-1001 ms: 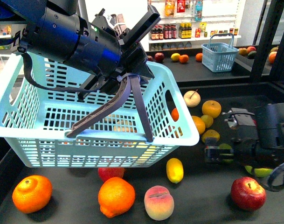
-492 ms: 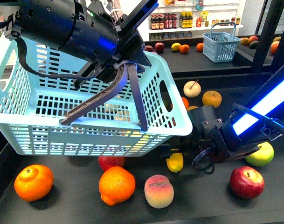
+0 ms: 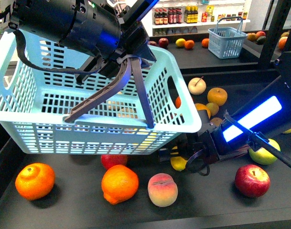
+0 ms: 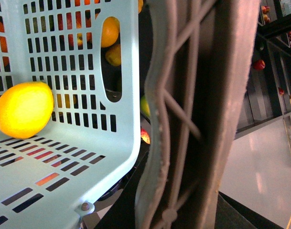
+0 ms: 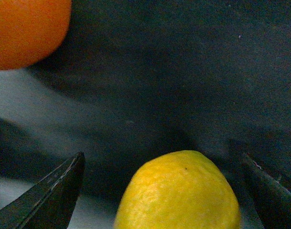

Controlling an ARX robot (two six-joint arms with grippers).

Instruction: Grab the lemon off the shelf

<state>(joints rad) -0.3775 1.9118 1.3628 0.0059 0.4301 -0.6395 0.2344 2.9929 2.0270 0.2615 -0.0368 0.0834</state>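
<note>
Spreading across the whole scene is the black shelf (image 3: 217,212), and over its left part hangs a big light blue basket (image 3: 49,130). The basket's brown handles (image 3: 141,102) are gathered up at the left tool (image 3: 133,52), though I can't tell how far that one is closed on them. Low on the right, the right tool (image 5: 163,160) stands wide open and grips nothing, its dark fingers (image 5: 54,191) either side of the lemon (image 3: 179,163) and clear of it, while the lemon lies on the shelf deck just beneath the basket's near right corner.
</note>
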